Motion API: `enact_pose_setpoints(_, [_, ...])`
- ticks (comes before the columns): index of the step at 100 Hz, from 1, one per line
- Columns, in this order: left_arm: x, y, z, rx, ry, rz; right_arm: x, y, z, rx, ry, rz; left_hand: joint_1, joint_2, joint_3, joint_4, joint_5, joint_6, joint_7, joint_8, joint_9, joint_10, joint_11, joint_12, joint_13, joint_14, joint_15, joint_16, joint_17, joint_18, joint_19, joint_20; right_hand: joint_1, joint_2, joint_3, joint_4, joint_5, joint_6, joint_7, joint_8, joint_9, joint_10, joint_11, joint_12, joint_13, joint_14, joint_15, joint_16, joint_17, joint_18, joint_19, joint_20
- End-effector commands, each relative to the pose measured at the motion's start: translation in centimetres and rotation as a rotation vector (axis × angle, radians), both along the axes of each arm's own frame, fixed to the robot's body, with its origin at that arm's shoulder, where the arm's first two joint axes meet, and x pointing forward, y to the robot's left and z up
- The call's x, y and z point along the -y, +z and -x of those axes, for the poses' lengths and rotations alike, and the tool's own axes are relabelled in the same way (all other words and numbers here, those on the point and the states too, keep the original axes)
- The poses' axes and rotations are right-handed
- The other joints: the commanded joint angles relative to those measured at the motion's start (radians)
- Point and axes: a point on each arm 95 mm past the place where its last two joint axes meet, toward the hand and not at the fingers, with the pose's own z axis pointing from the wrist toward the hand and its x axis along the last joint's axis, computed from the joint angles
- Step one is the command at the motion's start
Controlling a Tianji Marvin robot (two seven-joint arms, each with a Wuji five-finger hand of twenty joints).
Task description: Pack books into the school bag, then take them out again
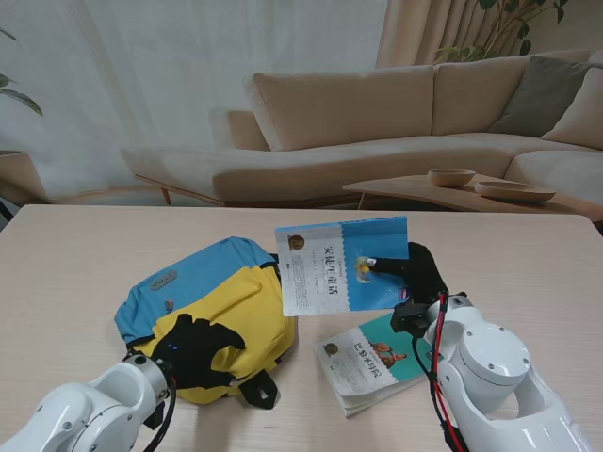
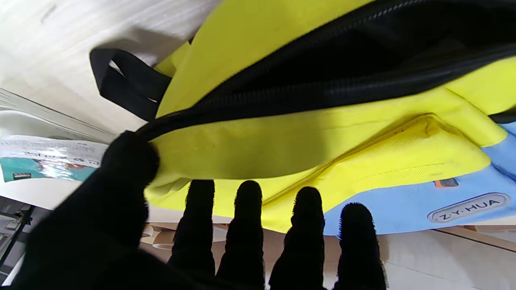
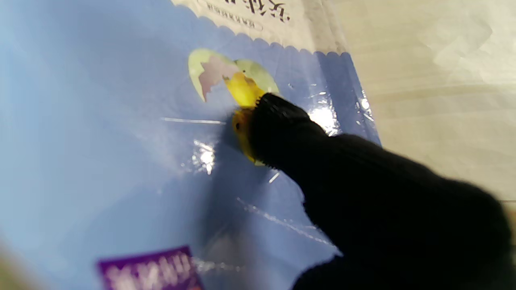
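A yellow and blue school bag (image 1: pixel 203 306) lies on the table, left of centre. My left hand (image 1: pixel 201 350) in a black glove is closing on its yellow edge at the nearer end; in the left wrist view the thumb (image 2: pixel 129 161) is at the rim of the open zipper mouth (image 2: pixel 322 68). My right hand (image 1: pixel 415 273) holds a blue and white book (image 1: pixel 344 266) tilted up above the table, just right of the bag; its thumb (image 3: pixel 282 129) presses on the blue cover (image 3: pixel 121 141). A teal book (image 1: pixel 372 363) lies flat on the table under that hand.
The pale wooden table (image 1: pixel 75 264) stretches wide on all sides. Behind it stand a beige sofa (image 1: pixel 377 122) and a low table with two wooden bowls (image 1: pixel 450 176). A black bag strap (image 1: pixel 259 388) lies near the teal book.
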Motion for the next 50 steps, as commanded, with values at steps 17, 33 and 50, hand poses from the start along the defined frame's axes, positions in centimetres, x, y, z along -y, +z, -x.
enact_pose_setpoints(17, [0.2, -0.4, -0.7, 0.015, 0.009, -0.009, -0.2, 0.0, 0.2, 0.007, 0.020, -0.012, 0.343, -0.021, -0.059, 0.009, 0.242, -0.145, 0.269, 0.161, 0.131, -0.033, 0.084, 0.044, 0.080, 0.003, 0.111, 0.038, 0.027, 0.006, 0.127, -0.003, 0.138, 0.091, 0.137, 0.072, 0.173, -0.175, 0.171, 0.131, 0.030, 0.003, 0.038, 0.011, 0.104, -0.011, 0.055, 0.003, 0.020, 0.024, 0.045, -0.019])
enact_pose_setpoints(33, [0.3, -0.2, -1.1, 0.048, 0.007, 0.013, -0.1, 0.0, 0.2, 0.004, 0.021, -0.013, 0.405, -0.019, -0.059, 0.006, 0.359, -0.233, 0.403, 0.215, 0.300, -0.043, 0.106, 0.214, 0.188, 0.019, 0.205, 0.059, 0.078, 0.028, 0.233, -0.022, 0.138, 0.091, 0.136, 0.072, 0.173, -0.175, 0.170, 0.132, 0.029, 0.004, 0.039, 0.010, 0.105, -0.010, 0.054, 0.002, 0.016, 0.026, 0.047, -0.019])
enact_pose_setpoints(50, [0.1, 0.6, -1.4, 0.139, 0.022, 0.069, 0.0, 0.0, 0.3, 0.002, 0.026, -0.004, 0.394, -0.041, -0.016, -0.004, 0.402, -0.260, 0.402, 0.239, 0.558, -0.010, 0.113, 0.335, 0.353, 0.053, 0.350, 0.098, 0.169, 0.061, 0.384, -0.011, 0.138, 0.091, 0.137, 0.073, 0.173, -0.175, 0.170, 0.132, 0.030, 0.005, 0.039, 0.009, 0.106, -0.007, 0.058, 0.003, 0.017, 0.027, 0.050, -0.018])
